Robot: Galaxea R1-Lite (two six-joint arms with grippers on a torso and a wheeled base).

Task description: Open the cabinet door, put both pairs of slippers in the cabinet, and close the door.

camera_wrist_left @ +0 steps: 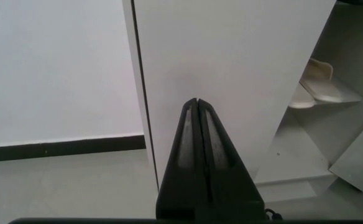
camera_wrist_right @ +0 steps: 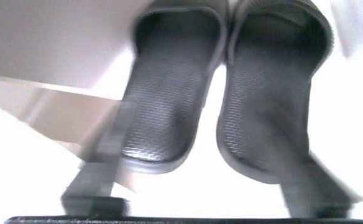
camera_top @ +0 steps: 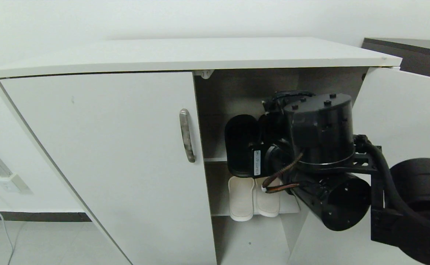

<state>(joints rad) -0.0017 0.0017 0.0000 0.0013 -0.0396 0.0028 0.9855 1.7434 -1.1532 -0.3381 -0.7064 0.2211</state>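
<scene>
Right jaws apart near black slippers (camera_top: 239,144) at cabinet (camera_top: 100,147) (white slippers (camera_top: 253,198) below); left jaws pressed together.

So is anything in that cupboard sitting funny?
Yes: the white slippers on the lower shelf poke out past its front edge, so the open door might bump them when closing. Nothing else looks odd.

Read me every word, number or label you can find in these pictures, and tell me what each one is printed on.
White sticker on the black robot arm, beside the black slippers: it carries dark print, too small to read.
Cabinet, its handle and the white slippers on the shelf: no lettering that I can make out.
Nothing in these pictures can be quoted.
</scene>
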